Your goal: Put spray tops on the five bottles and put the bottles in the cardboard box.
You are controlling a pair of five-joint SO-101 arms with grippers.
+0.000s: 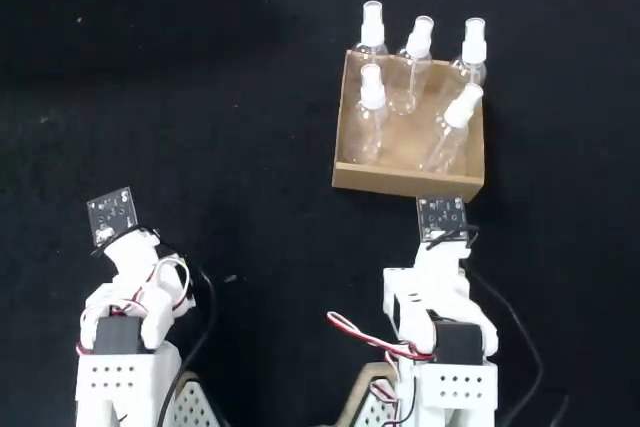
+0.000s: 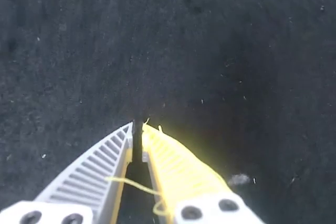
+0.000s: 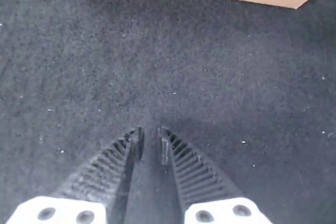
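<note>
the five bottles (image 1: pixel 416 57) are sitting inside the cardboard box (image 1: pixel 405 183), each one wearing a white spray top (image 1: pixel 372 17). three of them are lining the far side of the box, their tops rising past the far rim in the high view, and the other two are standing nearer the front wall, one toward the left (image 1: pixel 370 112) and one toward the right (image 1: pixel 452 127). the right-hand one is leaning at a tilt, its top pointing toward the far right corner. the box is resting on the black cloth (image 1: pixel 200 97) covering the table, on the right half of it.

the left gripper (image 2: pixel 137 129) is hanging clenched over bare cloth, its grey finger and its yellow finger (image 2: pixel 173 161) meeting at the tips and grasping nothing. a loose yellow thread (image 2: pixel 131 183) is trailing across the fingers. the left arm (image 1: pixel 130 297) is sitting folded back at the near left of the table, well apart from the box.

the right gripper (image 3: pixel 151 136) is also hanging over the cloth with its two dark ribbed fingers (image 3: pixel 189 166) drawn nearly together, only a thin slit between the tips, and it is gripping nothing. the front wall of the box is showing beyond it in the right wrist view. the right arm (image 1: pixel 440 297) is sitting folded just in front of the box's near right corner, not touching it.
</note>
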